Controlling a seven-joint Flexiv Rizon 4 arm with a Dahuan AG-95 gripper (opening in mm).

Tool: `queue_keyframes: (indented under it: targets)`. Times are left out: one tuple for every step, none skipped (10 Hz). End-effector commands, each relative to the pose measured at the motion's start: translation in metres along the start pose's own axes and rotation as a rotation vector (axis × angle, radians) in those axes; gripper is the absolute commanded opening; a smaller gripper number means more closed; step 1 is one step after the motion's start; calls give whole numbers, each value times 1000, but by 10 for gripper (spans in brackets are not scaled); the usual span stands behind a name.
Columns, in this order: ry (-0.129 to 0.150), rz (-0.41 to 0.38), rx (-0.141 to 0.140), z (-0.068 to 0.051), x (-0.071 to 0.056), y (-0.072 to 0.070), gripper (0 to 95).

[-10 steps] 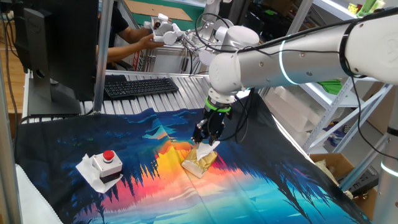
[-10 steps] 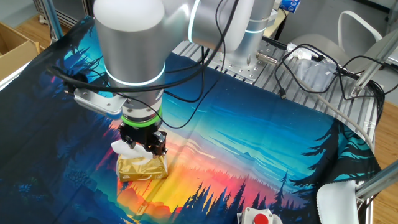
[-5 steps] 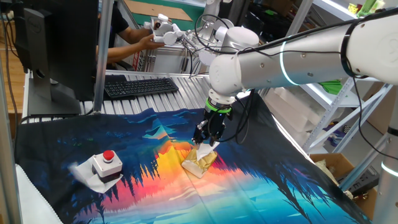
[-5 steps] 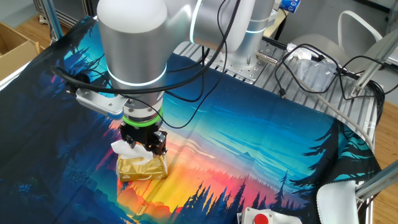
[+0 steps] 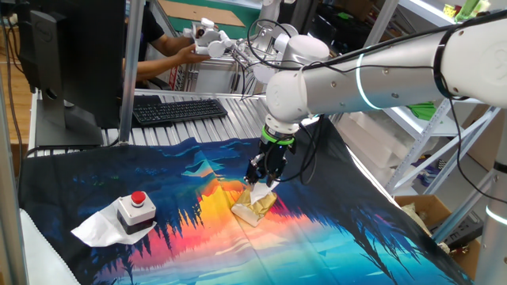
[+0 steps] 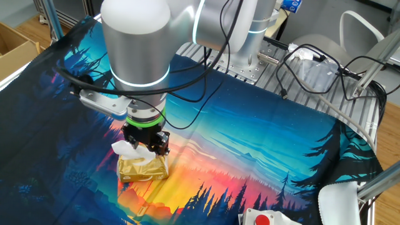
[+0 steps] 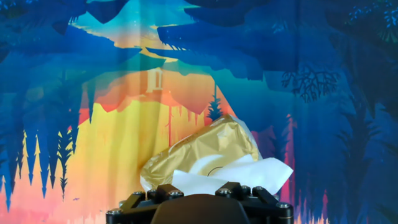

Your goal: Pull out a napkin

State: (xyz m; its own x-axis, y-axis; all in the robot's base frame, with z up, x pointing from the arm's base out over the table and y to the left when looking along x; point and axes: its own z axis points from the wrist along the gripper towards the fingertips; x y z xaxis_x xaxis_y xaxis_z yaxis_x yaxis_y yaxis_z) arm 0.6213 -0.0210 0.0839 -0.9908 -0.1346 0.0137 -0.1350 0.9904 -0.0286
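The printed cloth (image 6: 262,144) covers much of the table, a forest-and-sunset scene that gives a flat, soft base. Over its orange band hangs the arm (image 5: 372,75), reaching in from about two o'clock in one fixed view and pointing its wrist straight down, which suits a vertical pull.

Under it lies the gold tissue pack (image 6: 144,169), at roughly seven o'clock from the cloth's centre in the other fixed view, slot upward so a sheet can be drawn out. The gripper (image 6: 147,145) sits right on top of the pack, its dark fingers still well open around the white napkin (image 7: 233,177) that stands out of the opening; I judge it not yet pinched, nor ready for lifting.

At eight o'clock in the first fixed view a red button box (image 5: 136,210) rests on a loose white sheet (image 5: 93,229), well apart from the pack.

The fingertips themselves are hidden: the hand view cuts them off at its lower edge, and both fixed views bury any contact behind the fingers and crumpled paper.
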Motion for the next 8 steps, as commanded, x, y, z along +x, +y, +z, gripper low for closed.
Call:
queue_keyframes:
  targets:
    - [0, 0, -2, 0, 1, 0, 190]
    - [2, 0, 2, 0, 1, 0, 190]
    - [6, -1, 3, 1, 2, 0, 190]
    - [6, -1, 4, 2, 2, -1, 190]
    - [5, 1, 6, 3, 4, 0, 190]
    - [5, 1, 6, 4, 4, 0, 190]
    - [4, -5, 5, 4, 4, 0, 190]
    - [1, -10, 6, 4, 4, -1, 0]
